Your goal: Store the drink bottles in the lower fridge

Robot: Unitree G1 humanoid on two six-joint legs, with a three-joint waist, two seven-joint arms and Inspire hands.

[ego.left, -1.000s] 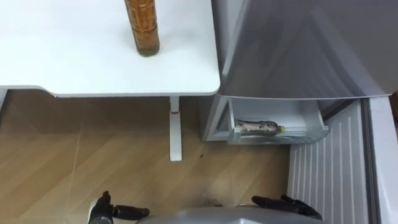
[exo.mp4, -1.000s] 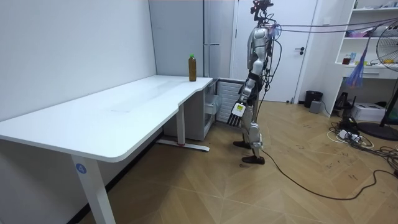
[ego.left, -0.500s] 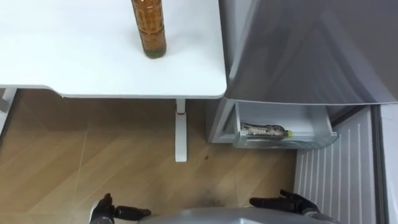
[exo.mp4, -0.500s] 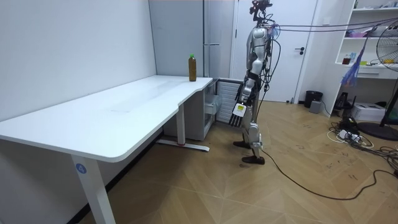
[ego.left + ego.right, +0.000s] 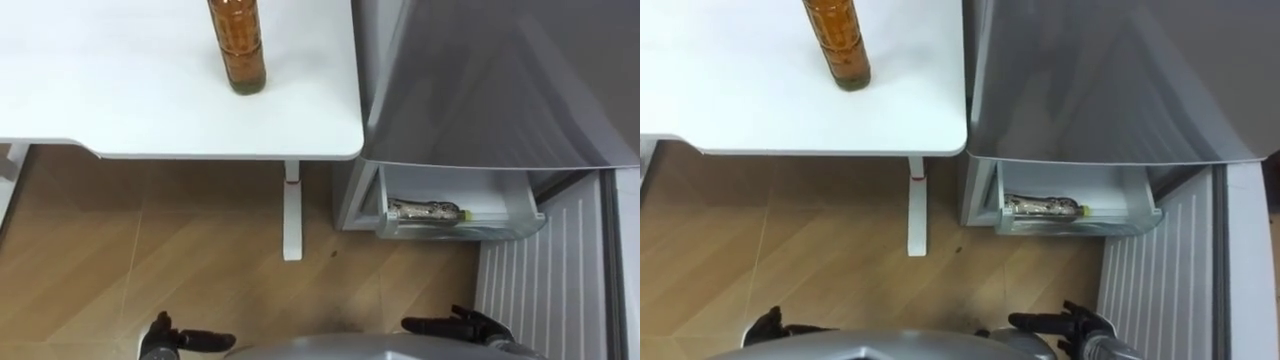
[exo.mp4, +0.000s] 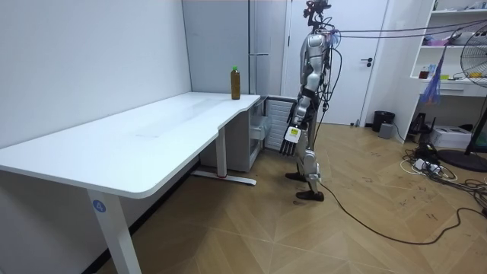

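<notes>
Floorboards point(image 5: 180, 250) lie bare between the tabletop point(image 5: 120, 110) and the open fridge drawer point(image 5: 522, 208), which holds a lying bottle point(image 5: 425, 210). A brown drink bottle point(image 5: 237, 45) stands near the tabletop's right edge. The left hand point(image 5: 160, 340) and right hand point(image 5: 468, 325) hang empty with fingers loosely straight, as before.

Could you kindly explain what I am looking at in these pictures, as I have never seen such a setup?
It is a two-legged robot doing housework. Two pictures come from cameras on its head, looking down. The third is from a camera across the room and shows it standing at the fridge. One brown bottle stands on the white table. A second bottle lies in the open lower drawer. Its left hand and right hand are open and hold nothing.
</notes>
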